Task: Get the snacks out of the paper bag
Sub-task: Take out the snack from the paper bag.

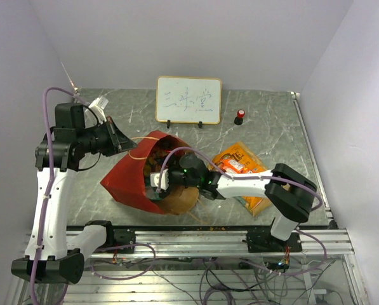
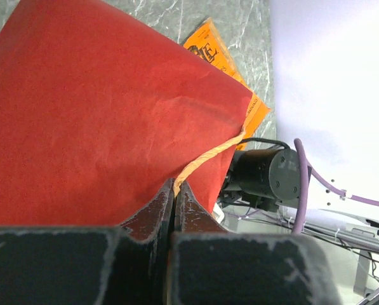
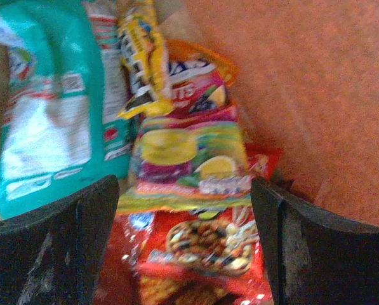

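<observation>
Grey marbled table [image 1: 284, 127], pale walls all round. A whiteboard [image 1: 189, 100] with scribbled characters stands at top centre of the overhead view, and a small red-capped bottle [image 1: 239, 117] sits just right of it.

The paper bag [image 1: 124, 181] lies on its side at centre-left, red outside and brown inside, with its mouth facing right. One orange chip bag [image 1: 243, 166] is already out, flat on the table right of the bag mouth, partly under my right arm.

My left pincer [image 2: 175, 190] is at the bag's upper left edge in the overhead view. Its jaws are pressed together on the string handle [image 2: 208, 159], which runs up from my tips to the bag's red rim.

My right pincer [image 3: 184, 187] is reached inside the bag mouth, jaws spread wide with nothing between them. Ahead of it, in the wrist view:
- a teal-white packet [image 3: 49, 114] at upper left
- a yellow candy bar [image 3: 141, 57] at top centre (blurred, label unreadable)
- an orange packet [image 3: 199, 76] just behind the candy bar
- a yellow-green packet [image 3: 189, 159] in the middle
- a red packet [image 3: 202, 254] at the bottom, between my fingers [image 3: 56, 248]

The bag's brown inner wall fills the right of that view.
</observation>
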